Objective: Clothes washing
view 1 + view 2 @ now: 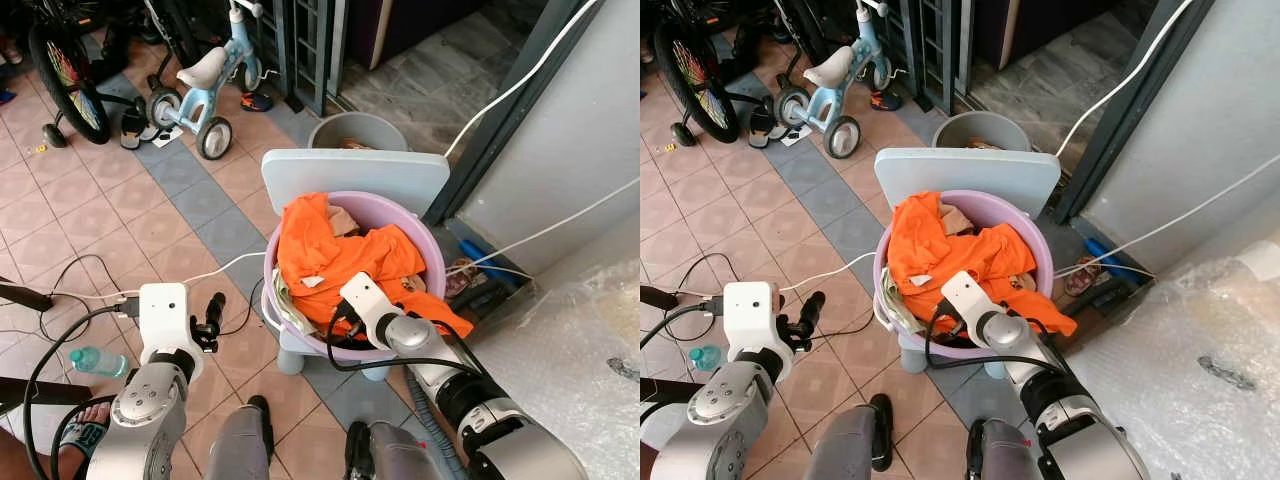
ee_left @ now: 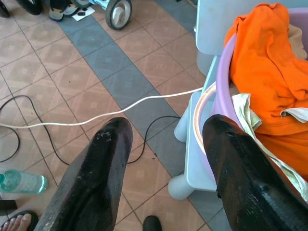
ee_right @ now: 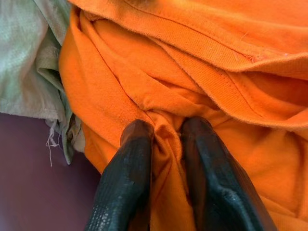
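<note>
Step in hand, as I judge it: pulling laundry out of the basin.

- Right gripper [image 3: 166, 144]: down inside the basin [image 1: 425, 232] at its near rim, fingers nearly closed, pinching a fold of the orange garment [image 1: 340, 250]. Grip is on a thin ridge of cloth only.
- Left gripper [image 2: 166, 159]: fingers wide apart, holding nothing, hovering over the floor tiles [image 1: 190, 200] just beside the basin's left rim.
- To do it well: lift slow and straight up; the garment drapes over the near-right rim, so it may drag the basin. Steady the left rim w/ the free gripper if the basin shifts. Watch the pale cloth [image 3: 29, 57] touching the orange; it could snag and come along.

Count:
- Basin, lilac: 1, on a small pale stool [image 1: 340, 175].
- Orange garment: 1 as far as I can tell; folds may hide more.
- Pale greenish cloth: 1, at the basin's near-left edge.
- Grey bucket [image 1: 358, 130]: 1, behind the stool.
- Water bottle [image 1: 95, 361]: 1, on the tiles.
- Child's tricycle [image 1: 205, 85]: 1.
- White cord [image 2: 96, 113] across the tiles: 1.
</note>
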Controlling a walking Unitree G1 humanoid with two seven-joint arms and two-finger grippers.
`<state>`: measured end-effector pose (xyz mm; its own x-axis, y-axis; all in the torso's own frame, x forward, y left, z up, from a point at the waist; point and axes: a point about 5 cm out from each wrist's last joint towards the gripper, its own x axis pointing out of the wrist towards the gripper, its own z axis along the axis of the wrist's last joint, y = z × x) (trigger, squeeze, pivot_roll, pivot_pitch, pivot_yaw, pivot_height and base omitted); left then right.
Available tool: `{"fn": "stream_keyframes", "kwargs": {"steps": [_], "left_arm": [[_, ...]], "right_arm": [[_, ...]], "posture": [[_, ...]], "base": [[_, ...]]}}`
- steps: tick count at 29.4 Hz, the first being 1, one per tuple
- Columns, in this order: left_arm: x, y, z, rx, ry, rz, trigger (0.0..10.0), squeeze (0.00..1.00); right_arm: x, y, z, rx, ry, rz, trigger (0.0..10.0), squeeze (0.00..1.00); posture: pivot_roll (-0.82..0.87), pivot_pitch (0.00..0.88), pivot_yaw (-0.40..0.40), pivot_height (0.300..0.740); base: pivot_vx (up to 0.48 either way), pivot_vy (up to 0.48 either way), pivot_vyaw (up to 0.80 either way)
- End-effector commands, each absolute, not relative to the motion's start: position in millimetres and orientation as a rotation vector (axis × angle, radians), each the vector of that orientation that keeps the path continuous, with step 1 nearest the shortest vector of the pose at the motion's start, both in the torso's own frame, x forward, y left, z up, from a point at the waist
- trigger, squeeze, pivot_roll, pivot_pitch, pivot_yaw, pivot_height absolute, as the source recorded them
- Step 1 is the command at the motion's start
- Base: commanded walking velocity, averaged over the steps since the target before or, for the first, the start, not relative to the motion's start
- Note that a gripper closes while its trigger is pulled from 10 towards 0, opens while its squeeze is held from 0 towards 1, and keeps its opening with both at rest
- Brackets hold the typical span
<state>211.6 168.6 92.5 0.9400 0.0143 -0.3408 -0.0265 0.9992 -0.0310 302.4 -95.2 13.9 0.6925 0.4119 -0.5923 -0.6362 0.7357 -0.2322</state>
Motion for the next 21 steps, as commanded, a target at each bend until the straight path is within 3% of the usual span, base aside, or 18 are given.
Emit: {"fn": "stream_keyframes", "kwargs": {"steps": [1,21], "left_arm": [[207,174,86,-0.025,0.378,0.035,10.0,0.0],[224,166,83,-0.029,0.353,0.031,10.0,0.0]], "right_arm": [[296,-97,5,-0.432,0.592,0.617,0.0,0.0],[312,-101,18,-0.369,0.538,0.54,0.0,0.0]], "posture": [[0.14,0.249,-0.014,0.74],[0.12,0.197,-0.038,0.74]], "base": [[0.0,0.0,0.0],[0.0,0.0,0.0]]}}
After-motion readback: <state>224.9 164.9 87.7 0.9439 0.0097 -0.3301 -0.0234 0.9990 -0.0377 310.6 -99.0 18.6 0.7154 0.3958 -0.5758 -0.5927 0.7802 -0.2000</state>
